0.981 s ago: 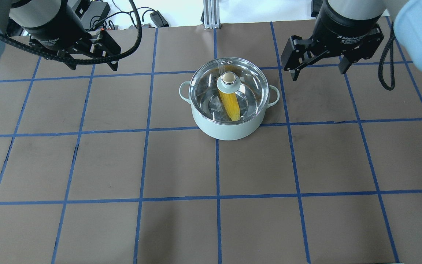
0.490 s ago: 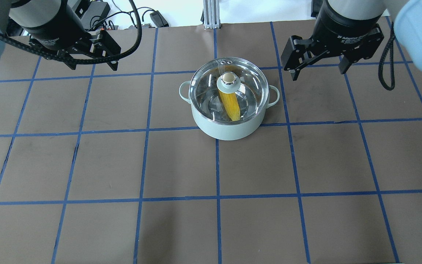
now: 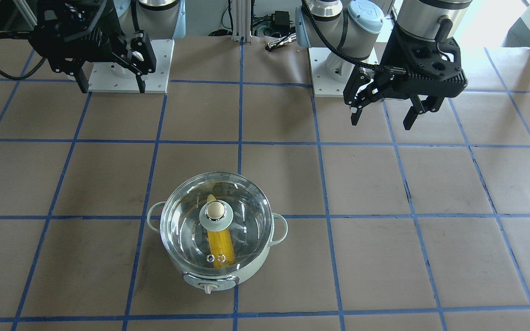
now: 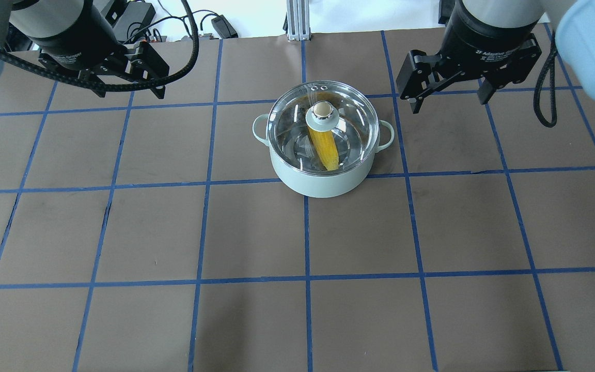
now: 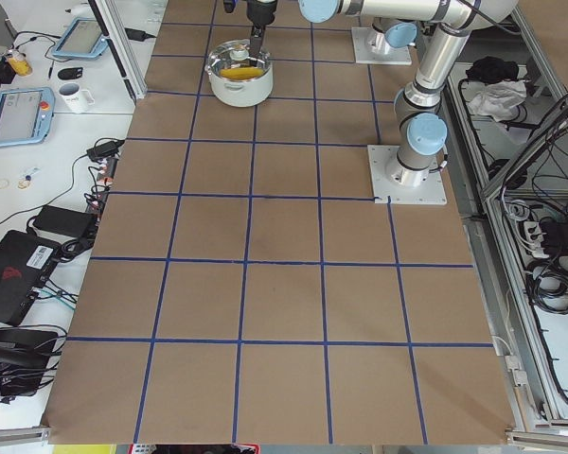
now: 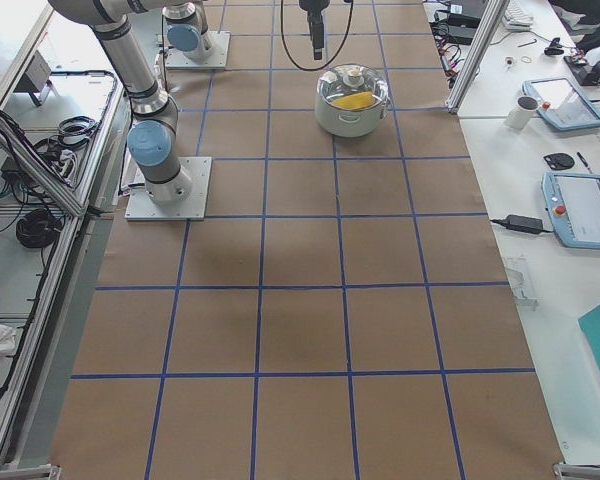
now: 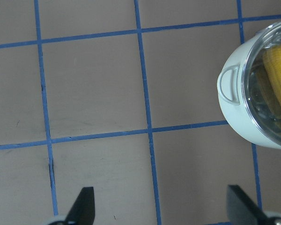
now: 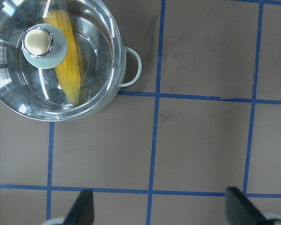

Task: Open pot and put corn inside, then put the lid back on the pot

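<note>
The round pale mint-green cooking pot is sitting just above the middle of the overhead frame, on the brown table with blue tape grid lines. The round clear glass lid with a pale green centre disc and beige knob is resting level on the pot's rim. The long yellow corn cob is lying inside the pot and showing through the glass. Judging from this, every step of the task is looking done.

The left gripper is hanging at the upper left of the overhead frame, jaws spread wide and holding nothing. The right gripper is hanging at the upper right, likewise spread and empty, near the pot's right handle but apart from it.

The next move is probably calling only for a check that the lid is seated evenly all round, with both arms kept clear of the pot.
</note>
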Tool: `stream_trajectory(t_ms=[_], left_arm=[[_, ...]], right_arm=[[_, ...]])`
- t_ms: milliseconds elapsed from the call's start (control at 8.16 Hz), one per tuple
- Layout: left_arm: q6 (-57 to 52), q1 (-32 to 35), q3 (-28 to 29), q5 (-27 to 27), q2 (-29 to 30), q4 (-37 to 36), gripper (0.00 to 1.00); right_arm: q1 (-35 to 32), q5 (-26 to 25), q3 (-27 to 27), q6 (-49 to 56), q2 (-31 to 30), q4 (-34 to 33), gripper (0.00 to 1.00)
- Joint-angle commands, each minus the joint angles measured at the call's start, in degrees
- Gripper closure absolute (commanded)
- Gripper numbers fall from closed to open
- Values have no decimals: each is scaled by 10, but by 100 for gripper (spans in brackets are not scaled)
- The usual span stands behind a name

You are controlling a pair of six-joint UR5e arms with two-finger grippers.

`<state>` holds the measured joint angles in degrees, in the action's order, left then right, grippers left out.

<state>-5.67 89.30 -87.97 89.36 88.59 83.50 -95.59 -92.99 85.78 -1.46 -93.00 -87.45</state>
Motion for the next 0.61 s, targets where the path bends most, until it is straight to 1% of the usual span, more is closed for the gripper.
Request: stream_trajectory(t_ms=[0,490], left_arm=[[0,0,0,-1,-3,0,0],[1,0,0,-1,3,0,0]], right_arm=[[0,0,0,0,0,0,0],[0,0,0,1,0,0,0]])
